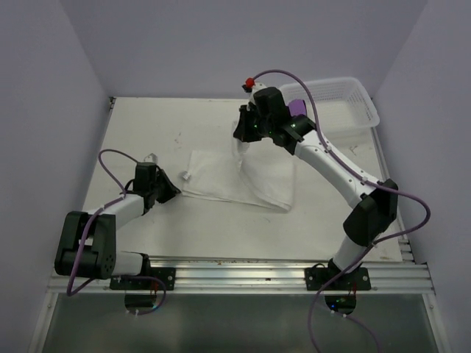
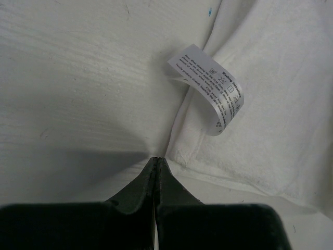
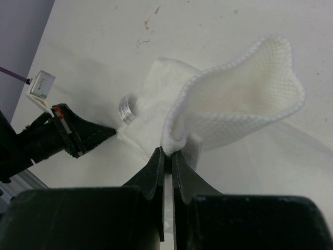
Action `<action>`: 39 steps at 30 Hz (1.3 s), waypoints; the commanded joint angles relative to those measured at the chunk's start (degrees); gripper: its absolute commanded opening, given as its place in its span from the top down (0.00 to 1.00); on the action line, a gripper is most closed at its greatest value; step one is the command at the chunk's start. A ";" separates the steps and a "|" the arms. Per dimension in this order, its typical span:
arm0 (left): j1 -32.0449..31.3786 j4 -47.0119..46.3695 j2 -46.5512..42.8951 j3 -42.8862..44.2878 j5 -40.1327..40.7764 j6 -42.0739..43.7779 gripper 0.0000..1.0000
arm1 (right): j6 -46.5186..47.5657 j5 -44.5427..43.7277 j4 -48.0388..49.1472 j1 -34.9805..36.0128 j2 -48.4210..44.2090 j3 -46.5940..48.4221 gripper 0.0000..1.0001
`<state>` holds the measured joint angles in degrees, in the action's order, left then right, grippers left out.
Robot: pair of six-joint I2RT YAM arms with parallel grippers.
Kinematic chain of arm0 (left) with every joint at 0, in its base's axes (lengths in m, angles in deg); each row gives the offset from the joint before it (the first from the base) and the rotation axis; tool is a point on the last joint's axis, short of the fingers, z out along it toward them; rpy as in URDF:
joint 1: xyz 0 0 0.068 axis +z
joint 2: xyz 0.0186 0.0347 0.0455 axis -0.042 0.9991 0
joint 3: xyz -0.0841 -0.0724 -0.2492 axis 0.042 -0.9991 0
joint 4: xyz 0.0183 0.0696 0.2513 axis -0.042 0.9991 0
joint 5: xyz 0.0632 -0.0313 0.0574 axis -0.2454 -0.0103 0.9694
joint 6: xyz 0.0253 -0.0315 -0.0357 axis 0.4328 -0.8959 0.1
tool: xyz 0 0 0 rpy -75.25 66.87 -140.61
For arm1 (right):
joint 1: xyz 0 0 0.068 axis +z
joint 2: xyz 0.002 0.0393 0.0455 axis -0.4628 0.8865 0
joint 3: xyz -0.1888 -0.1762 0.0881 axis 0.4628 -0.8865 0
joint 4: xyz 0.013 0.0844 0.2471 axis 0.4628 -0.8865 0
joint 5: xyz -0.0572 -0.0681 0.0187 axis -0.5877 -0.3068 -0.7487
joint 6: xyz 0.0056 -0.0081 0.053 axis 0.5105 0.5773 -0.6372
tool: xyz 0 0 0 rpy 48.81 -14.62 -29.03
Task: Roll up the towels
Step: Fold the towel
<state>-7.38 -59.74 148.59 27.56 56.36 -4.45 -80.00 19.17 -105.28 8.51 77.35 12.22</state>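
The large white towel (image 1: 243, 182) lies flat in the middle of the table. My right gripper (image 1: 246, 136) is shut on its far edge and holds that part lifted, so the cloth (image 3: 234, 104) stands up in a loop above the pinch. My right gripper (image 3: 167, 151) has the hem between its fingertips. My left gripper (image 1: 174, 193) is shut and low at the towel's left corner. In the left wrist view its tips (image 2: 156, 159) touch the towel's (image 2: 270, 94) hem, with nothing seen between them. The purple towel (image 1: 298, 108) lies in the basket, mostly hidden behind the right arm.
The white perforated basket (image 1: 349, 99) stands at the far right corner. A printed care label (image 2: 208, 88) curls up from the towel's left edge. Walls enclose the table on three sides.
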 commanded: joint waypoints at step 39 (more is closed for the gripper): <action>-0.21 6.23 -9.98 1.56 6.17 1.07 1.00 | 1.48 -7.82 -0.09 10.25 3.37 -2.14 0.57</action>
<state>-7.38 -56.46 142.51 26.66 59.11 -4.36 -78.17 18.08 -105.36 19.53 87.23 16.00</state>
